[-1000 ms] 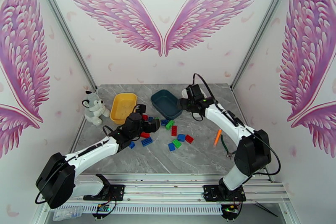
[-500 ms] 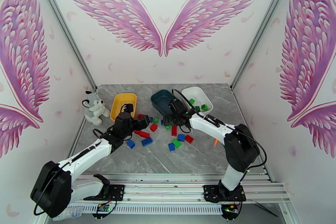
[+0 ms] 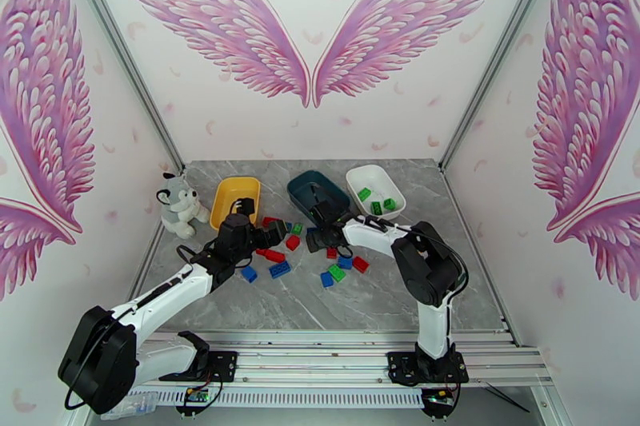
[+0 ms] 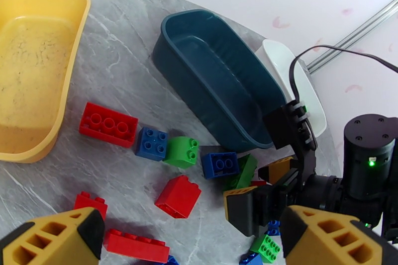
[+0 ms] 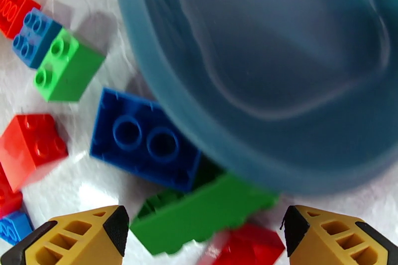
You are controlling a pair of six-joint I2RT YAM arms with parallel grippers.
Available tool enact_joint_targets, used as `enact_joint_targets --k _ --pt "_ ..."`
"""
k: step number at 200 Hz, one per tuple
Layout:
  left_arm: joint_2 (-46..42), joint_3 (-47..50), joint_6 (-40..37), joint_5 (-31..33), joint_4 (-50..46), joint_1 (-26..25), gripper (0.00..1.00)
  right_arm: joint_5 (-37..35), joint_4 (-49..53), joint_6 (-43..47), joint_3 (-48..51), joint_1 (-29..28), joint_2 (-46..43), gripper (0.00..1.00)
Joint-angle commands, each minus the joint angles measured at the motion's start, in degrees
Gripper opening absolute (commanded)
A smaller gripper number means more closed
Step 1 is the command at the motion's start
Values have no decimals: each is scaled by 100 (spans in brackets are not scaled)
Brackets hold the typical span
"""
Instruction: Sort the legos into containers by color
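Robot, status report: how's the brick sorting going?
Left gripper, right gripper open, empty. Right over green brick by teal tray; blue brick crowds it. Sorted greens in white tray.

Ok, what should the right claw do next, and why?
Probably drop straight down and close on the green brick: the open right gripper hangs right over it beside the blue tray, and the white tray holds other green bricks.
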State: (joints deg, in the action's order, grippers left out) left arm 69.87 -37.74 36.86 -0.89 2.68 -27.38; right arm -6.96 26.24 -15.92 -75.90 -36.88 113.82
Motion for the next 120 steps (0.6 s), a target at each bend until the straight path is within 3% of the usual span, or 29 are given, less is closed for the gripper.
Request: enact_joint_targets --k 1,52,120 --pt "-88 64 35 -105 -3 35 99 -132 -122 193 -255 -22 182 88" --pt "-9 38 46 -153 22 34 99 -324 -110 370 -375 -17 357 87" --pt "38 25 58 -184 22 54 99 212 -419 528 -127 -106 128 85"
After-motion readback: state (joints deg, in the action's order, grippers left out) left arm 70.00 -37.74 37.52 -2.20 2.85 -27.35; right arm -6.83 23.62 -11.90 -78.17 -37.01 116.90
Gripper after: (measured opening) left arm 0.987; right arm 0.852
